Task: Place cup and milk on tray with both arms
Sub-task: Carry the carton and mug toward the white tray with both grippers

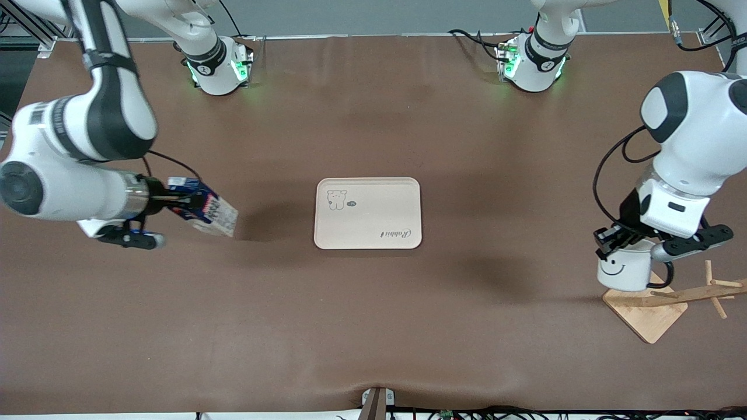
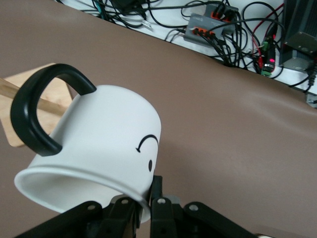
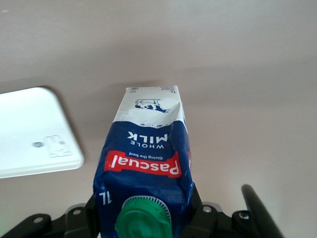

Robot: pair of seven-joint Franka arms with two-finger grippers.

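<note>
The cream tray (image 1: pixel 367 224) lies flat at the table's middle, bare; it also shows in the right wrist view (image 3: pixel 29 129). My right gripper (image 1: pixel 178 201) is shut on the dark blue milk (image 1: pixel 205 209) at its green-capped top and holds it tilted above the table, toward the right arm's end, apart from the tray. The wrist view shows the milk (image 3: pixel 146 144) between the right gripper's (image 3: pixel 146 220) fingers. My left gripper (image 1: pixel 610 240) is shut on the rim of the white smiley cup (image 1: pixel 624 269), opening up, held well above the table. In its wrist view the left gripper (image 2: pixel 146 201) pinches the cup (image 2: pixel 106 136).
A wooden stand with a diamond-shaped base (image 1: pixel 650 318) and pegs (image 1: pixel 709 289) stands at the left arm's end; its base shows in the left wrist view (image 2: pixel 20 94). Cables and electronics (image 2: pixel 213 25) lie off the table's edge.
</note>
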